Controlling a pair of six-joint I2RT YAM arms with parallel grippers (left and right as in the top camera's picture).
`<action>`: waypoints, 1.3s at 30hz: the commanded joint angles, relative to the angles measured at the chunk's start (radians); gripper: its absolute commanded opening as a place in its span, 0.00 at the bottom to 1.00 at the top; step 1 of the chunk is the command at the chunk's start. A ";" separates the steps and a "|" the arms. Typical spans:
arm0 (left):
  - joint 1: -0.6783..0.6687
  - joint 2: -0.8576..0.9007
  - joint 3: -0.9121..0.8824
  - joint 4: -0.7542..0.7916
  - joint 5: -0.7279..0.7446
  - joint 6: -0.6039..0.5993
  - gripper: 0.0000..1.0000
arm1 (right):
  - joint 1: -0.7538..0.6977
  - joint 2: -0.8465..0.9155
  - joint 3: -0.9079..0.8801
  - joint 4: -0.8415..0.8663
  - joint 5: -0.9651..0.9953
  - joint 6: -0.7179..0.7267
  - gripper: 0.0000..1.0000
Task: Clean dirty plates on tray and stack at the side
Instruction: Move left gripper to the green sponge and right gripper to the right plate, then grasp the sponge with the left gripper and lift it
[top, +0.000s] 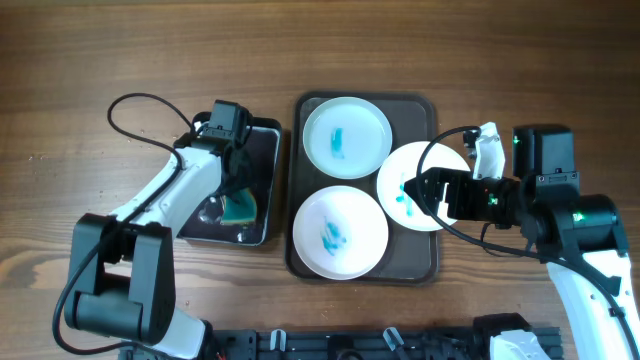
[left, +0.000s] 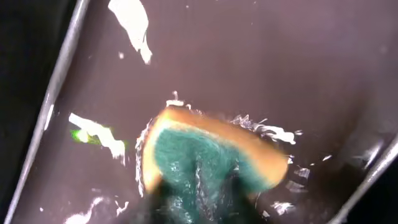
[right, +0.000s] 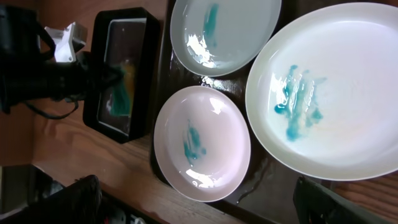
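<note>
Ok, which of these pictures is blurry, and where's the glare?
Left wrist view: soft all over, the sponge smeared, with bright white glare patches on the glossy small black tray. Overhead view: sharp and evenly lit, only a faint sheen on the plates. Right wrist view: mostly sharp, white highlights on the plates, left side darker.

The plates (top: 365, 125) look glossy and smooth, the table (top: 100, 50) grained wood, the sponge (left: 199, 162) rough and fibrous.
</note>
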 joint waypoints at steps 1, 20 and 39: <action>0.003 0.005 -0.010 0.004 -0.016 0.021 0.04 | 0.008 0.001 0.009 0.003 0.011 0.008 1.00; 0.003 -0.102 0.099 -0.273 0.090 0.021 0.56 | 0.008 0.001 0.009 -0.068 0.026 0.004 0.79; 0.003 -0.105 -0.098 -0.065 0.054 0.015 0.54 | 0.008 0.003 -0.030 -0.079 0.071 0.005 0.77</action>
